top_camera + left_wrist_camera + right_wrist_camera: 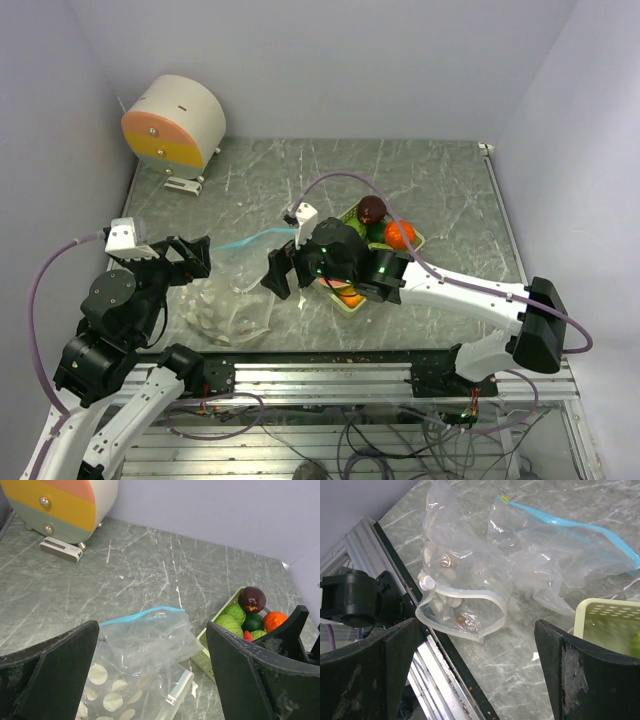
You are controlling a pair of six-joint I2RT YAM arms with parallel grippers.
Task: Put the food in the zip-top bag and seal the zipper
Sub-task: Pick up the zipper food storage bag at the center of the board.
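clear crumpled plastic zip-top bag point(240, 262) lies flat on the grey marble table point(440, 180), between the two grippers. its blue zipper strip point(142, 615) runs left to right along the bag's far side. the left gripper point(197, 256) points right at the bag. the right gripper point(276, 274) reaches left over the pale yellow-green plastic basket point(206, 652). both have fingers spread wide, holding nothing. the small toy food point(235, 620), green, orange and maroon, sits in the basket, just right of the bag.
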